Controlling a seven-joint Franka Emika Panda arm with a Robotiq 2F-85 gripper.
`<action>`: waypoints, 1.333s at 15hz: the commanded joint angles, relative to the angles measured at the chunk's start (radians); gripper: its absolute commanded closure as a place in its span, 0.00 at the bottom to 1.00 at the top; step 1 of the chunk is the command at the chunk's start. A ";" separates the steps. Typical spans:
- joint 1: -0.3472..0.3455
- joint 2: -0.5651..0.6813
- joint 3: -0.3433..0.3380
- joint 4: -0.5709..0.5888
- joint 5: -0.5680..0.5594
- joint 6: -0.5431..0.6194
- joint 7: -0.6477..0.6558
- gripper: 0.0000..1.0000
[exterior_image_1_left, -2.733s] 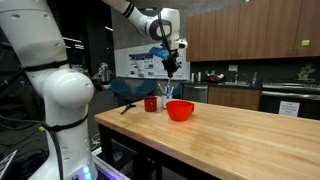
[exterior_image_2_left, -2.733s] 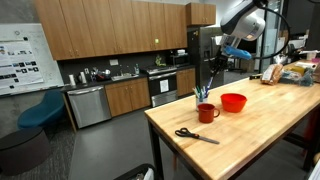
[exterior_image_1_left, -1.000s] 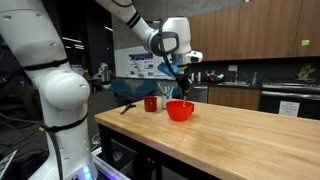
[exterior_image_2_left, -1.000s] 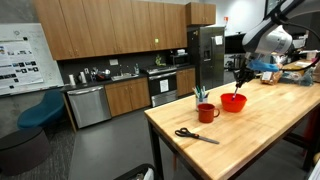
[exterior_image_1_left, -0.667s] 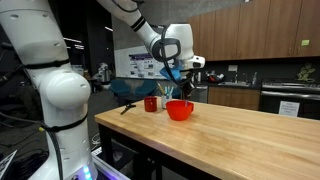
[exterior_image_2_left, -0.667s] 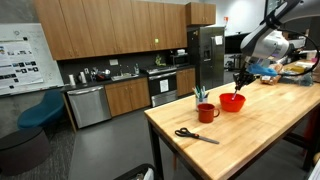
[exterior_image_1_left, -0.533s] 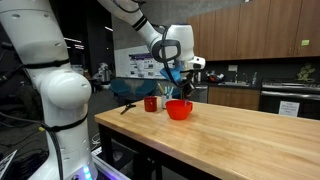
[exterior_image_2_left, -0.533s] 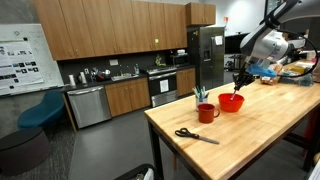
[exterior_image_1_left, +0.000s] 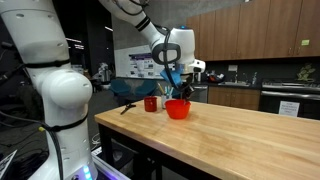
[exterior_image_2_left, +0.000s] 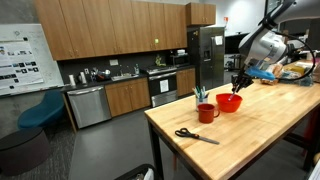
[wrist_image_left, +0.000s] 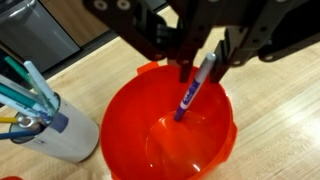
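My gripper (wrist_image_left: 199, 80) hangs over a red bowl (wrist_image_left: 120, 110) on the wooden table. A purple-and-white marker (wrist_image_left: 190, 95) stands tilted in the bowl, tip near the bottom, its grey end up between my fingers. The grey end leans on one finger and a gap shows on the other side, so the jaws stand slightly parted. In both exterior views the gripper (exterior_image_1_left: 178, 90) (exterior_image_2_left: 237, 87) is just above the bowl (exterior_image_1_left: 178, 110) (exterior_image_2_left: 228, 103), and a mug (wrist_image_left: 55, 135) of pens stands beside it.
The red mug (exterior_image_1_left: 151, 104) (exterior_image_2_left: 206, 113) stands close to the bowl. Black scissors (exterior_image_2_left: 196, 135) lie nearer the table's end. Packages (exterior_image_2_left: 300, 72) sit at the far end of the table (exterior_image_1_left: 240, 140). Kitchen cabinets lie behind.
The gripper carried the marker from above the mug over to the bowl and lowered it inside. In the last half second the jaws have parted a little.
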 joint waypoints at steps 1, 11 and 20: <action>-0.005 0.004 0.009 0.011 -0.015 0.005 -0.006 0.43; 0.019 -0.091 0.086 0.004 -0.201 0.102 0.070 0.00; 0.185 -0.069 0.094 0.026 -0.118 0.106 0.000 0.00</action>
